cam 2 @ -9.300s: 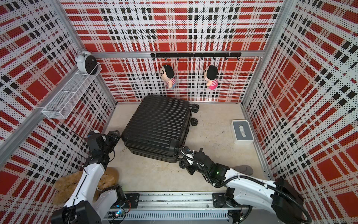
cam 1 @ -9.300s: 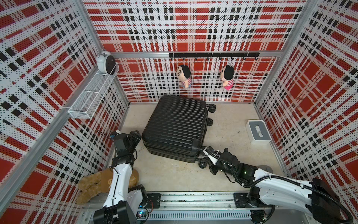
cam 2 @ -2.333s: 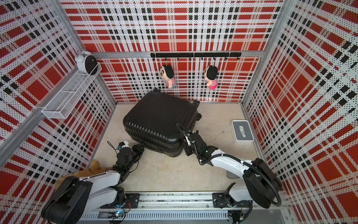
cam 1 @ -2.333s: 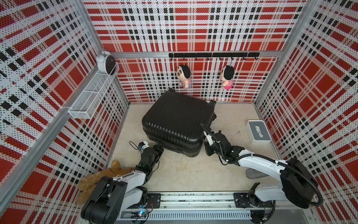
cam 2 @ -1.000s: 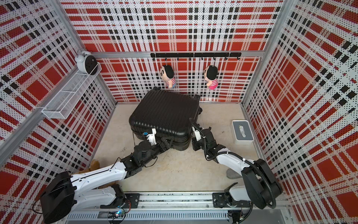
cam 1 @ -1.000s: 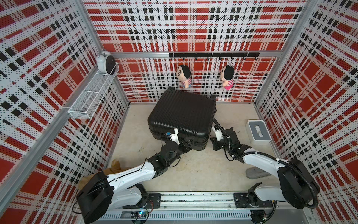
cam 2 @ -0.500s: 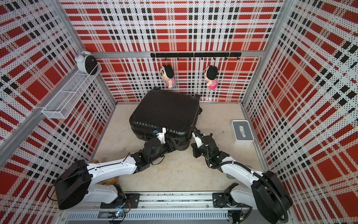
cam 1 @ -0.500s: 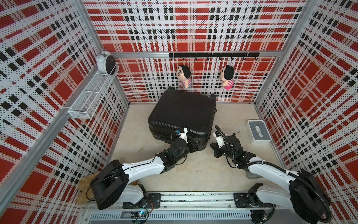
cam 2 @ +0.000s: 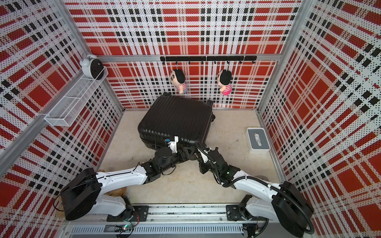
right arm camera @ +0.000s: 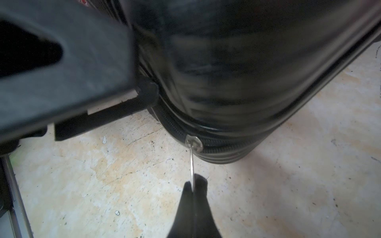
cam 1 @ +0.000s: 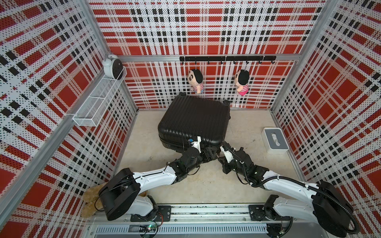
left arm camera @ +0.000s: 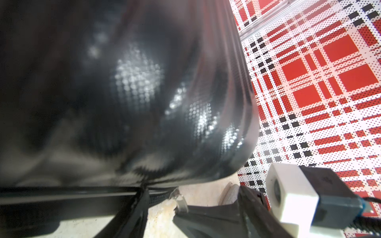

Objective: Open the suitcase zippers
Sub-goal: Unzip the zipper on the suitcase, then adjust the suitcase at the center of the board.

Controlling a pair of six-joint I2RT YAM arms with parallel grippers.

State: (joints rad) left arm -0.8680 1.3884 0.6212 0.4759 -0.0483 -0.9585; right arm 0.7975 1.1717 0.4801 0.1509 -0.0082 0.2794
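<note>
Nearest, a metal rail carries both arm bases. Beyond it spreads a stained beige floor, boxed in by red, black and white plaid pegboard walls. The suitcase lies flat toward the back wall, with both grippers at its near right corner. The right gripper pinches the thin silver zipper pull between closed fingertips. The pull hangs from a slider on the zipper track, where the corner curves. The left gripper is just beside it, one finger touching the seam. Its jaws are part open. Only the right wrist view shows the pinched pull clearly; in both top views the grippers crowd that corner. Farther off, a tissue box sits by the right wall and two dolls hang at the back.
</note>
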